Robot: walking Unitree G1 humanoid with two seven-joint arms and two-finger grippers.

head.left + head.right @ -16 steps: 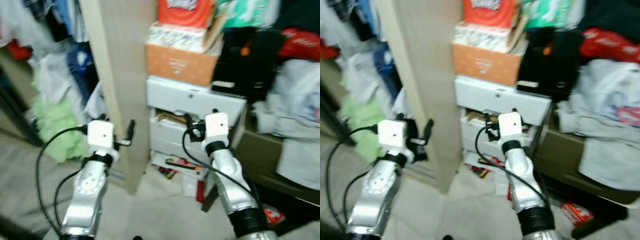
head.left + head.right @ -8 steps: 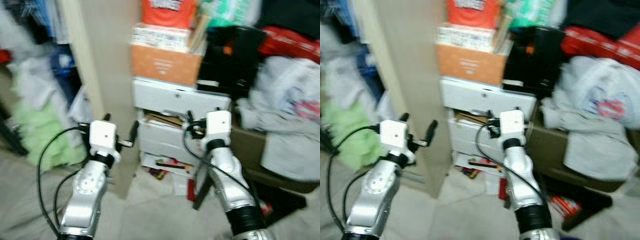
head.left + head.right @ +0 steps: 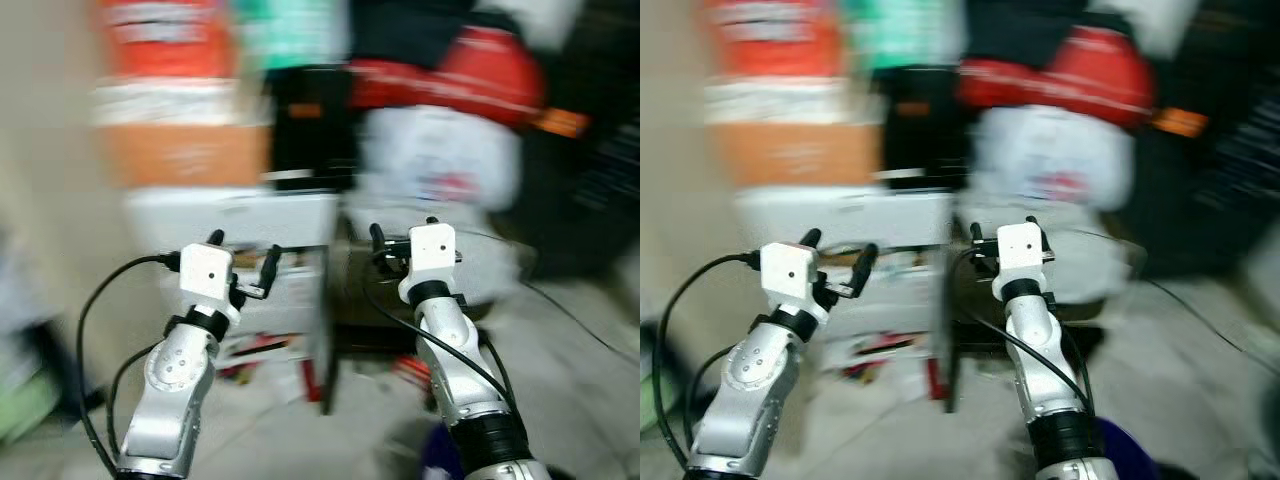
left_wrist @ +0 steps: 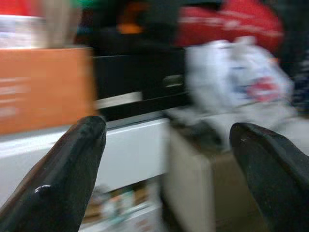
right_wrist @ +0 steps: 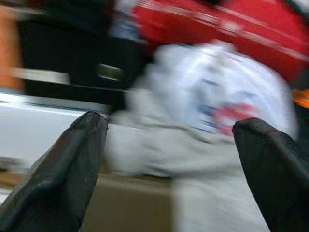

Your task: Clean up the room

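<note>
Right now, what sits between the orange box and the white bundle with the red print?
In the left wrist view, a black case fills the stretch between the orange box and the white bundle. It is blurred, so its details cannot be made out.

Pale floor [image 3: 580, 400]; white drawer unit [image 3: 240, 260] standing on it, blurred.

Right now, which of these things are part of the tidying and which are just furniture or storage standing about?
To tidy: the white clothing heap, the red bag, the litter on the floor.

Standing about: the orange box, the white drawers, the black case. Both grippers, left and right, are open, holding nothing.
</note>
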